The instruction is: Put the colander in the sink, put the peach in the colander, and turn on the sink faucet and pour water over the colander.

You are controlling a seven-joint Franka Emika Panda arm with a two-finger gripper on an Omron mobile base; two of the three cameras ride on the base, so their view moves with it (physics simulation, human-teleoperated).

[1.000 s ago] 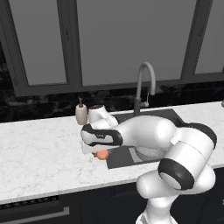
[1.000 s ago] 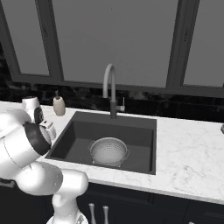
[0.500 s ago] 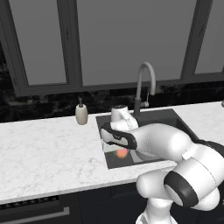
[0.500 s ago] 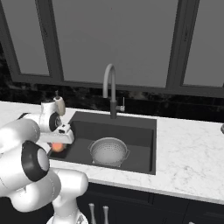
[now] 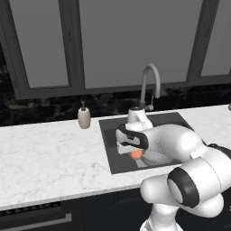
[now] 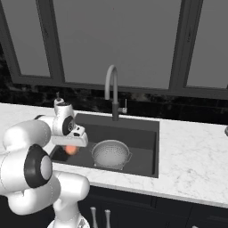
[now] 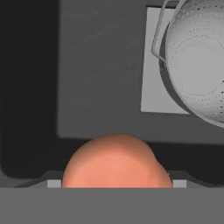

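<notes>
The peach [image 5: 136, 154] is an orange-pink ball held in my gripper [image 5: 134, 149], which is shut on it above the left part of the sink [image 5: 108, 135]. From the right, the peach [image 6: 70, 149] hangs under the gripper [image 6: 71, 145], left of the colander [image 6: 111, 153]. The silvery perforated colander [image 7: 201, 57] stands upright on the sink floor [image 7: 96, 65], up and to the right of the peach [image 7: 116, 162] in the hand view. The peach sits between my fingertips. The grey gooseneck sink faucet [image 6: 111, 89] rises behind the basin; no water runs.
A beige soap dispenser [image 5: 84, 118] stands on the white marble counter [image 5: 49, 158] left of the sink. Dark windows and a black backsplash line the back. The counter [image 6: 196, 156] continues right of the basin.
My arm has swung right from above the counter to over the left of the sink, carrying the peach with it. The colander has stayed put.
</notes>
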